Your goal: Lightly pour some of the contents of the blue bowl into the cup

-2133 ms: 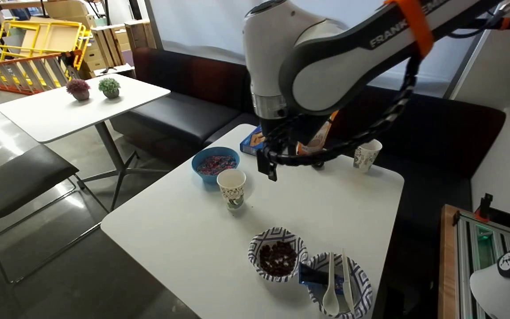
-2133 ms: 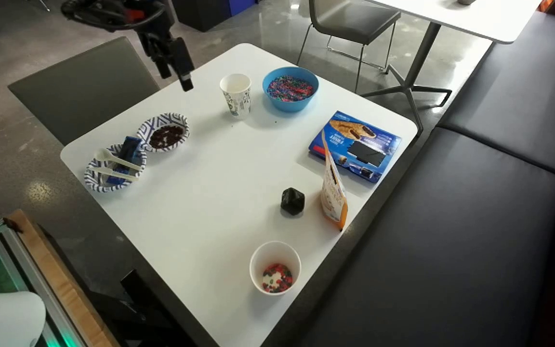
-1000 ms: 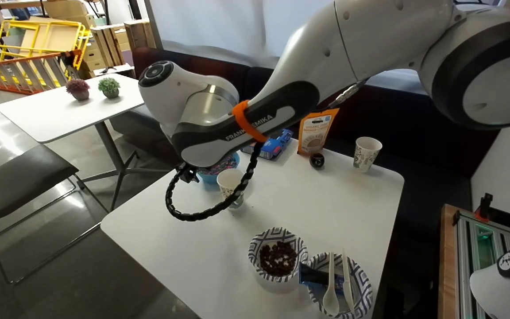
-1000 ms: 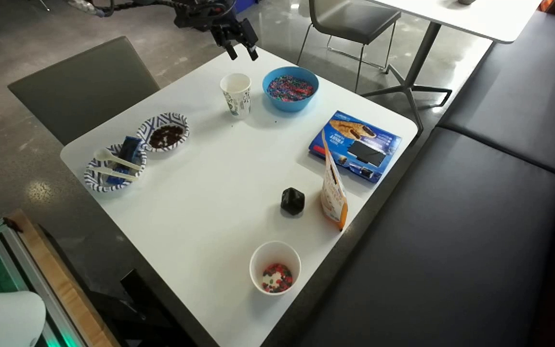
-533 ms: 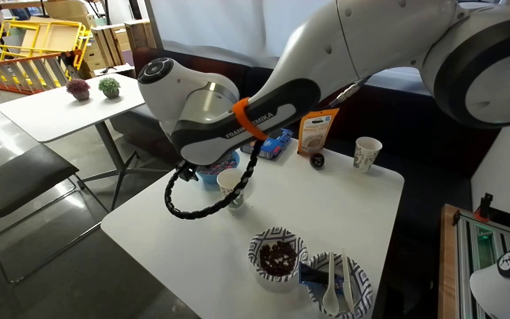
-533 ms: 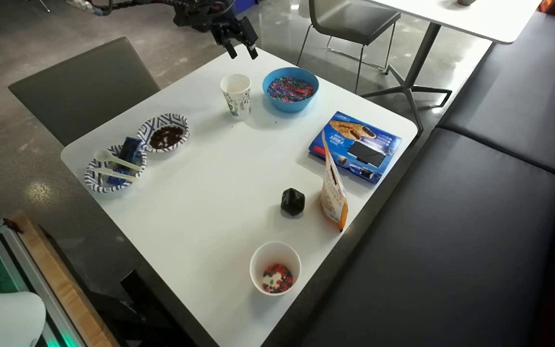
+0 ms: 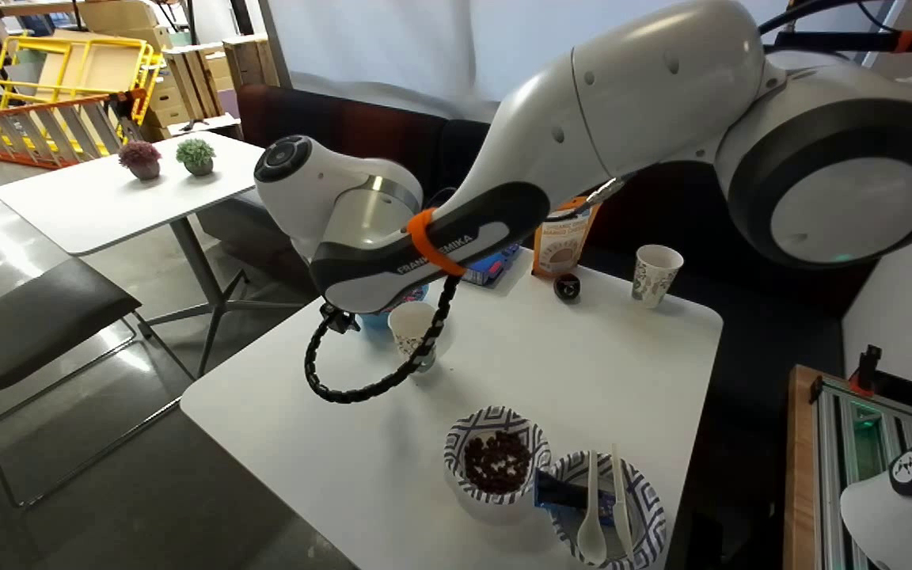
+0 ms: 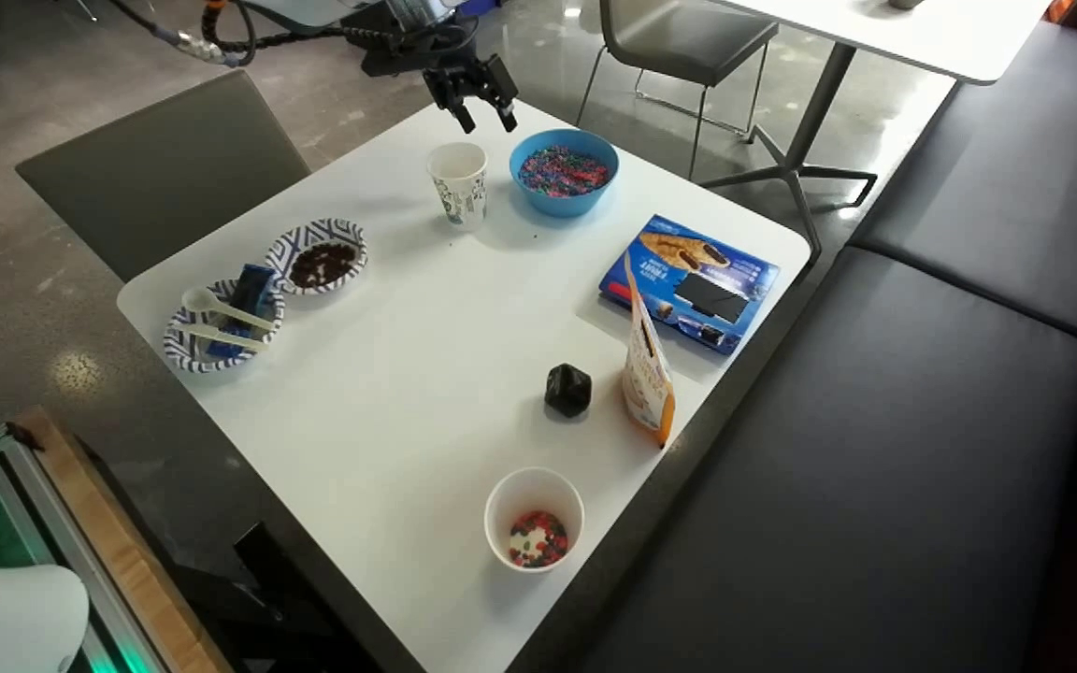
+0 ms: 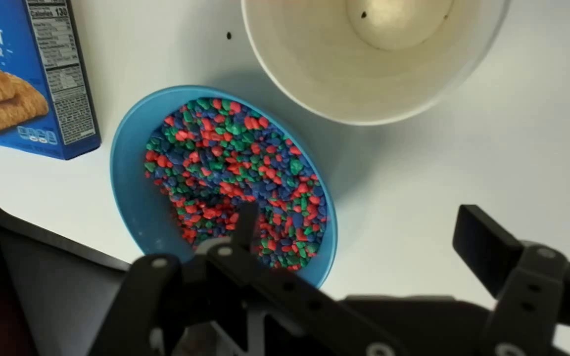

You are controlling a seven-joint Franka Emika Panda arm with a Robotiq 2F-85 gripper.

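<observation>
Black two-finger gripper (image 8: 488, 123) has its jaws spread pretty wide near the round blue bowl (image 8: 562, 205) of tiny red, green and blue bits (image 9: 245, 168), and the patterned white paper cup (image 8: 460, 193) stands right beside that bowl.

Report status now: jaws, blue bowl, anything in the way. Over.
Jaws open, nothing held. Blue bowl on the white table, holding red, green and blue gravel-like bits. Patterned paper cup beside it, apart; may crowd the grasp.

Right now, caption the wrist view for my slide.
Open, empty gripper by a pale cup and a blue bowl of red, green and blue bits.
</observation>
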